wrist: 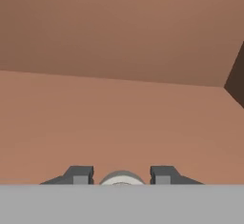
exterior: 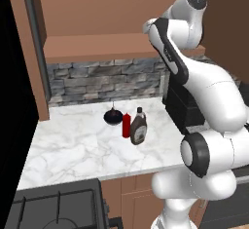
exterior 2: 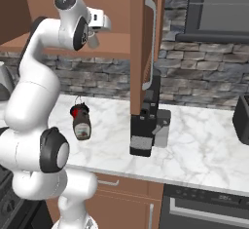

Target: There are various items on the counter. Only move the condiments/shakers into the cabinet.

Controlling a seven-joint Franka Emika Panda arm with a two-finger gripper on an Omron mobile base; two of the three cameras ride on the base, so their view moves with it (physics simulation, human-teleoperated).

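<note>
Gripper (wrist: 121, 175) clamped on pale shaker (wrist: 121, 178), over cabinet shelf (wrist: 119, 123)

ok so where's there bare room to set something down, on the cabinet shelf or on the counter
The cabinet shelf ahead of the fingers, which close on a pale shaker, is bare wood across its width. The counter is bare from the left wall to the middle. It is crowded mid-counter, where the round black object, red bottle and dark brown bottle cluster.
</note>
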